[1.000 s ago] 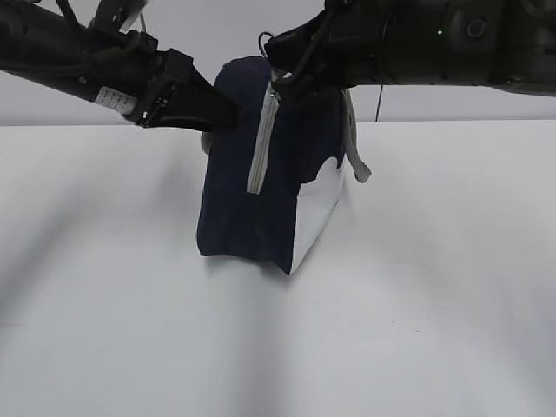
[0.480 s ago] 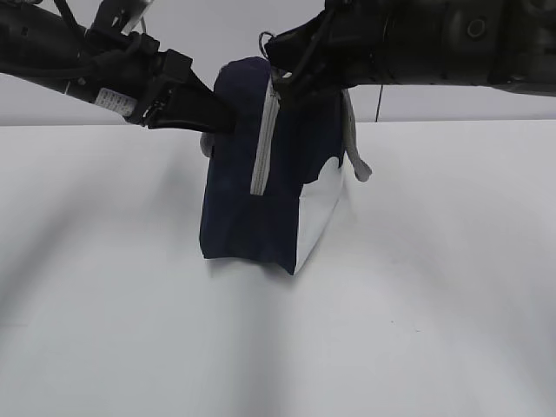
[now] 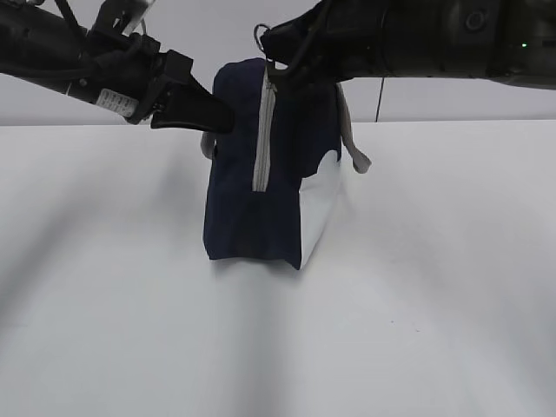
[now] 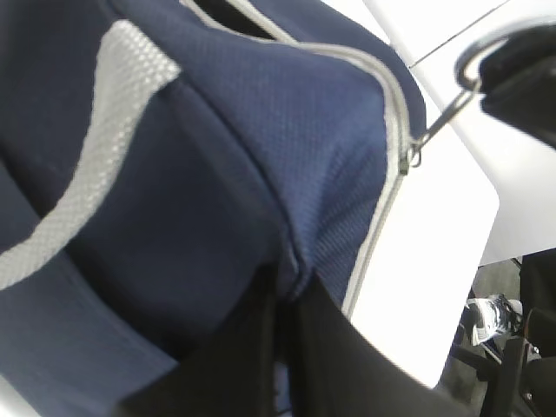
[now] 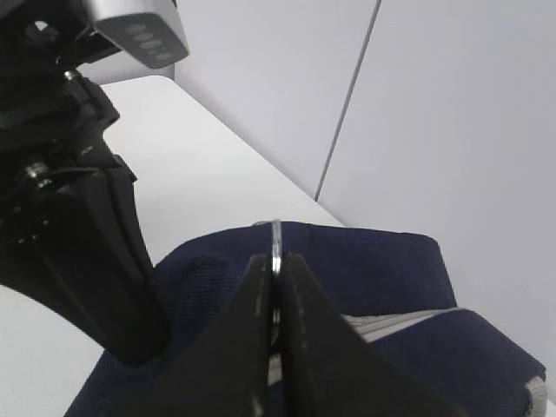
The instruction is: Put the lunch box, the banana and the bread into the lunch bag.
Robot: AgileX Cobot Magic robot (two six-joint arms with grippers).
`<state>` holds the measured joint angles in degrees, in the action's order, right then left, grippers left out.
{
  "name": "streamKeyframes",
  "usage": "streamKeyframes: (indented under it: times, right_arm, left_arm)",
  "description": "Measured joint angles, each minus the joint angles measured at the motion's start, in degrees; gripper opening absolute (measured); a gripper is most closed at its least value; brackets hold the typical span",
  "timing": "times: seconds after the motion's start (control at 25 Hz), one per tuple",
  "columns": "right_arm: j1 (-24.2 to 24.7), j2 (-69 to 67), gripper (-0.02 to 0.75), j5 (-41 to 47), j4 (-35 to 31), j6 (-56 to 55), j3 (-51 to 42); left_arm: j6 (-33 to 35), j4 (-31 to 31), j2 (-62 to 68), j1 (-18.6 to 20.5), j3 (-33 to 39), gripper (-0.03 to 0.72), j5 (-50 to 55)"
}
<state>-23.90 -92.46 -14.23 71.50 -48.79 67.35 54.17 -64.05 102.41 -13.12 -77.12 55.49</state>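
The navy lunch bag (image 3: 252, 200) stands upright in the middle of the table, its white side panel (image 3: 320, 213) facing right and its grey zipper (image 3: 263, 139) running down the front. My left gripper (image 3: 228, 120) is shut on a fold of the bag's fabric (image 4: 291, 261) at its upper left edge. My right gripper (image 3: 271, 54) is shut on the zipper's ring pull (image 5: 276, 239) above the bag's top; that ring pull (image 4: 473, 61) also shows in the left wrist view. The lunch box, the banana and the bread are out of view.
A grey handle (image 3: 354, 148) hangs off the bag's right side, and another handle strap (image 4: 95, 174) crosses the fabric near my left gripper. The white table (image 3: 417, 304) spreads around the bag. A pale wall (image 5: 434, 113) stands behind.
My left gripper has closed onto the bag's fabric. The bag has shifted slightly right and stands straighter, with the zipper pulled taut. The right gripper has kept its hold on the ring pull.
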Motion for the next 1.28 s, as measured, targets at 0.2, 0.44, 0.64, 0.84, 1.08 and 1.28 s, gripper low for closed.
streamKeyframes:
  times: [0.2, 0.44, 0.64, 0.84, 1.08, 1.28]
  right_arm:
    - [0.0, -0.02, -0.016, -0.09, 0.1, 0.0, 1.69]
    - [0.0, -0.02, -0.016, -0.09, 0.22, 0.0, 1.8]
    - [0.0, -1.11, -0.016, 0.1, -0.86, 0.0, 2.03]
    - [0.0, -2.8, -0.016, 0.1, -1.61, -1.04, 4.2]
    - [0.0, -3.74, -0.016, 0.37, -1.69, -2.07, 5.69]
    - [1.56, -5.79, -0.016, -0.54, -1.69, -5.15, 7.2]
  left_arm:
    - [0.0, -0.43, 0.17, 0.0, -0.05, 0.003, 0.07]
    - [0.05, -0.04, 0.17, 0.0, -0.05, 0.003, 0.67]
    - [0.05, 0.96, 0.17, 0.0, -0.05, 0.003, 1.79]
    - [-1.35, 4.29, 0.17, 0.0, -0.05, 0.003, 3.12]
    - [-1.99, 5.6, 0.17, 0.0, -0.1, 0.002, 3.86]
    - [-2.38, 7.81, 0.17, 0.0, -0.15, 0.002, 5.02]
